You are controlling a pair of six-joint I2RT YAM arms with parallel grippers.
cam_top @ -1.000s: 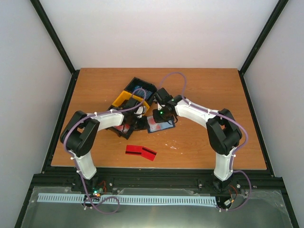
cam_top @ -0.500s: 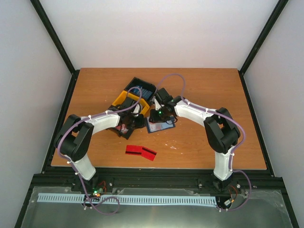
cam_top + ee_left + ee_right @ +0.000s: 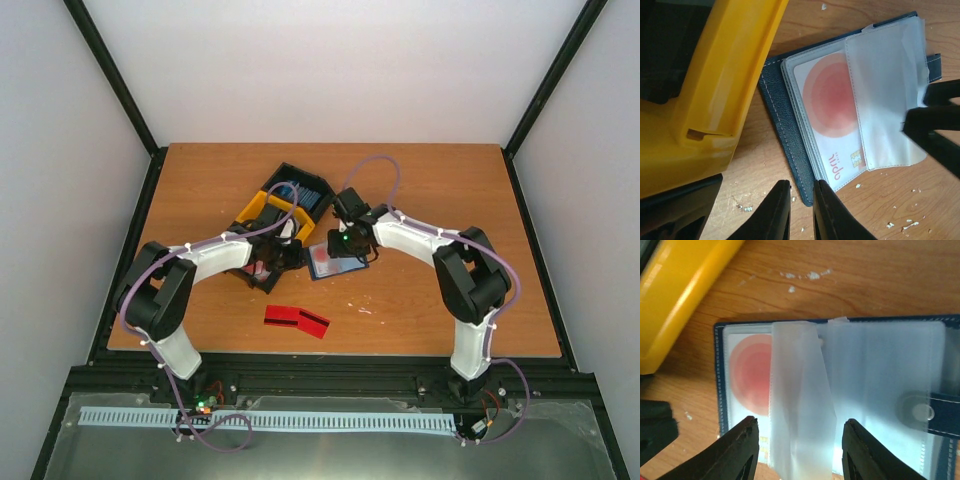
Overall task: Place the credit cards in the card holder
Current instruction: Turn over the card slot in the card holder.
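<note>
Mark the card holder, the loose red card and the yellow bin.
card holder (image 3: 776,110), left wrist view, navy cover.
red card (image 3: 297,320), top view, its middle.
yellow bin (image 3: 715,75), left wrist view, side wall.

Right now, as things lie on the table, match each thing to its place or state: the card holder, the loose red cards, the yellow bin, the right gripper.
Things
1. card holder
2. loose red cards
3. yellow bin
4. right gripper

Places and states
A. fingers apart, over the holder
B. lying alone on bare wood, nearest the robot
C. spread open flat
D. just left of the holder

Pairs: 1-C, 2-B, 3-D, 4-A
</note>
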